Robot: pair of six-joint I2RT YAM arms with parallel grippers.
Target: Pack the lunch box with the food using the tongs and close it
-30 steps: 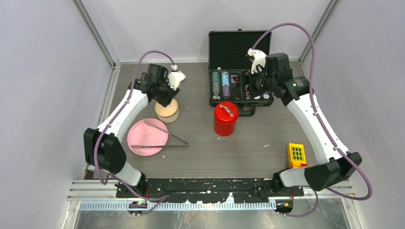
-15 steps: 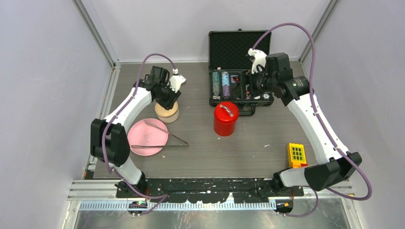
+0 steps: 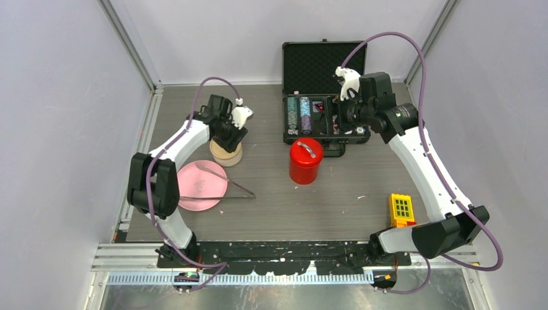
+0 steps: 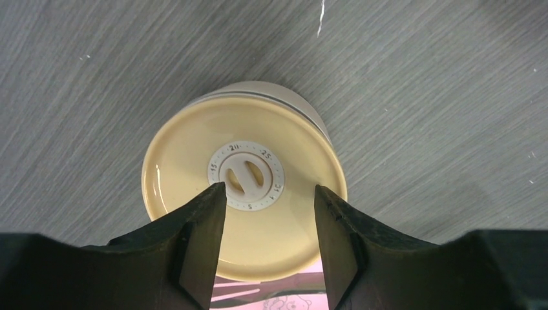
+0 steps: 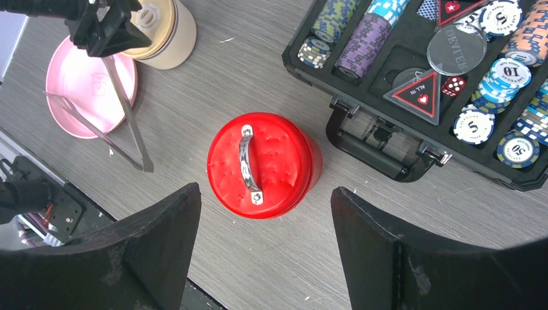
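Note:
The lunch box stands in two parts. Its red canister (image 3: 305, 160) (image 5: 262, 165) is shut under a lid with a steel handle. The small bowl (image 3: 226, 157) wears its beige lid (image 4: 244, 187) (image 5: 161, 26). My left gripper (image 3: 229, 137) (image 4: 268, 194) hovers just over that lid, open, with nothing between the fingers. The dark tongs (image 3: 223, 184) (image 5: 123, 110) lie in a V across the pink plate (image 3: 199, 187). My right gripper (image 3: 346, 111) (image 5: 265, 188) hangs open high above the canister. The food is out of view.
An open black case of poker chips (image 3: 323, 116) (image 5: 452, 71) sits behind the canister. A yellow and red block toy (image 3: 401, 209) lies near the right arm's base. Grey walls close in the table on the left, right and back.
My left gripper's jaws have spread wider above the beige lid, and the left arm has come down. The right arm has not moved.

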